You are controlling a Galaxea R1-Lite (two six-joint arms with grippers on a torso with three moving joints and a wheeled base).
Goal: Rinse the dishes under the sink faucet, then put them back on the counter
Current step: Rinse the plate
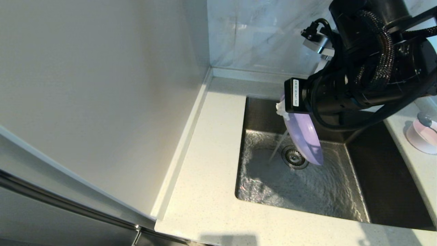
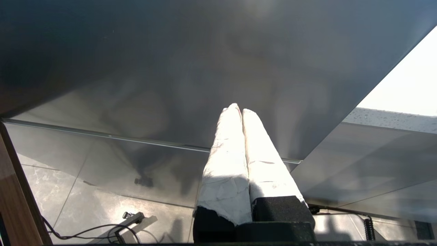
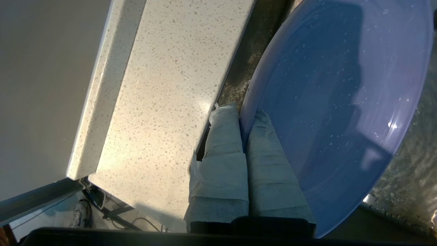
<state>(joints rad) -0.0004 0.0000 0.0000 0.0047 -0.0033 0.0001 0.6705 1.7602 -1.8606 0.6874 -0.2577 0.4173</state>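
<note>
the right pincer is clamped on the rim of the lavender plate-bowl, holding it on edge over the sink near the strainer drain, while the water stream falls past it. the pink bowl waits on the surface at the right. the left pincer hangs parked, fingers pressed together on nothing.

Hard sunlight, deep shadows, glare on rippling sink water.
</note>
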